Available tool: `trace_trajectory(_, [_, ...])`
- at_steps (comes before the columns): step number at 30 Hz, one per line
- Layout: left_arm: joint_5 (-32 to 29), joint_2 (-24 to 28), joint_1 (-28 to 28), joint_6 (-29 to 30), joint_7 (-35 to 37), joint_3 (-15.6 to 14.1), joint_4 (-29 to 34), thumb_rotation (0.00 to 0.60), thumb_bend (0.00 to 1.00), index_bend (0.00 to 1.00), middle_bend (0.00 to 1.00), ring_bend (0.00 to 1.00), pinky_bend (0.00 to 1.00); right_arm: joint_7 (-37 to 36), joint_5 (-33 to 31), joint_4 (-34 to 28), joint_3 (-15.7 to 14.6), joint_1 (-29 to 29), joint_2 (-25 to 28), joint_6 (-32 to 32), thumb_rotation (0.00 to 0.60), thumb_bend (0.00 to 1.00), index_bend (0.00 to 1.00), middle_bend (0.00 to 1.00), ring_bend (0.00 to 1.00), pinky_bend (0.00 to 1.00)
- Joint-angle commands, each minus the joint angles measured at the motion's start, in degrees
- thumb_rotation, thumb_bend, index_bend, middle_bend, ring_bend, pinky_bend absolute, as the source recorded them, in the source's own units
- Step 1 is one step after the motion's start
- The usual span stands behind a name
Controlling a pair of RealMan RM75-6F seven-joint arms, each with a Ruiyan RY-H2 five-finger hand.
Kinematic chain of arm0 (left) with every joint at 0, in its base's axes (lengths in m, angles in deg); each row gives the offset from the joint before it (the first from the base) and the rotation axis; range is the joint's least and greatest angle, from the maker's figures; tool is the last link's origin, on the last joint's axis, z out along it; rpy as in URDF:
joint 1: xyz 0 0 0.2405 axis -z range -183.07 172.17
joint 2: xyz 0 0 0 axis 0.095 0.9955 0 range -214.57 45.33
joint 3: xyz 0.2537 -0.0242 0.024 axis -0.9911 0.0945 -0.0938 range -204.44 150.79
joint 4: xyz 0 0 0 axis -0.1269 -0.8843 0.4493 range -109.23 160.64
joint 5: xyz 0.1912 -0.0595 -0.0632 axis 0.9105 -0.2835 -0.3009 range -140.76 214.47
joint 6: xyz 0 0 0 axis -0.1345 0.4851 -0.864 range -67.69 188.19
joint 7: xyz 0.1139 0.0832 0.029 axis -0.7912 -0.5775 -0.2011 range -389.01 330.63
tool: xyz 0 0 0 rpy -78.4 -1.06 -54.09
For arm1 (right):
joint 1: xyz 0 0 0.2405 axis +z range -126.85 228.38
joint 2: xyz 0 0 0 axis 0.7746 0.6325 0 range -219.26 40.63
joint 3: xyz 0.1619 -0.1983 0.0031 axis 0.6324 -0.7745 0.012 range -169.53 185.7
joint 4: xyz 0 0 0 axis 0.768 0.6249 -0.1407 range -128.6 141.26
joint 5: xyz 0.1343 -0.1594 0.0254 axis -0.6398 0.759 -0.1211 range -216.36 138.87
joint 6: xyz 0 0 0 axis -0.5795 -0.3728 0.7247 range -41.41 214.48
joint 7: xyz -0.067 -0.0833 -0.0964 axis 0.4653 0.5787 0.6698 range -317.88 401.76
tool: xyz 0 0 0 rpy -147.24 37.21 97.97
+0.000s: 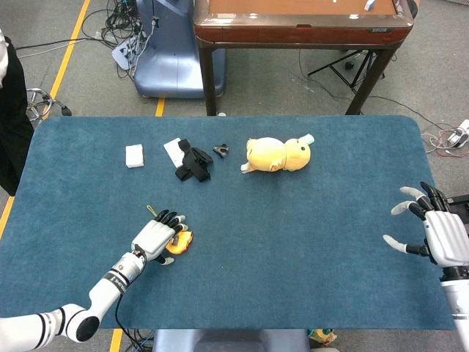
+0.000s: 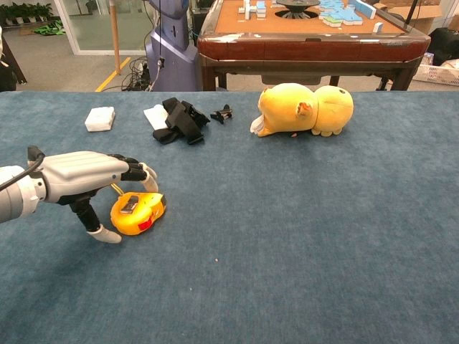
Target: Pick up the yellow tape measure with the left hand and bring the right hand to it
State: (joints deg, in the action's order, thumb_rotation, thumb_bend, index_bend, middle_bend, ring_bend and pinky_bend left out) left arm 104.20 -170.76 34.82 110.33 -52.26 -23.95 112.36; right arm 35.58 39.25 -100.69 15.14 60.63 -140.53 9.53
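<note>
The left hand [image 2: 86, 175] arches over the round yellow plastic tape measure [image 2: 138, 213] on the blue felt table [image 2: 301, 236], fingers spread, hiding part of it. Whether they touch it is unclear. The right hand [image 1: 437, 231], seen only from the head camera at the far edge, has its fingers apart and empty.

tape measure [image 2: 136, 213] under left hand [image 2: 90, 178]; plush toy [image 2: 305, 109] far behind; right hand [image 1: 438, 233] far right.
</note>
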Motion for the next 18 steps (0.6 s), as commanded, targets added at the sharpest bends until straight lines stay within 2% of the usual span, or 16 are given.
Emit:
trace_trajectory(1, [-1.0,-0.8,0.3,0.0,-0.4,0.5,-0.7,0.6,0.14,0.21,0.13,0.01,0.0,-0.1,-0.1,0.0,0.0,-0.1,0.1,-0.1,0.6,0.21,0.44,0.2,0.02,0.0])
trace_trajectory(9, [-0.3,-1.4,0.4,0.9,-1.1,0.0,-1.5,0.6,0.14,0.29,0.24,0.09,0.0,-0.4,-0.3,0.2,0.0,-0.4,0.1,0.0,0.6,0.21,0.44,0.2,0.02,0.0])
trace_trajectory(18, [0.7,0.6,0.1,0.9,-1.5,-1.4,1.7,0.6,0.14,0.3,0.25,0.1,0.0,-0.3,-0.3,0.1,-0.1,-0.5,0.0,0.1,0.6,0.21,0.44,0.2,0.02,0.0])
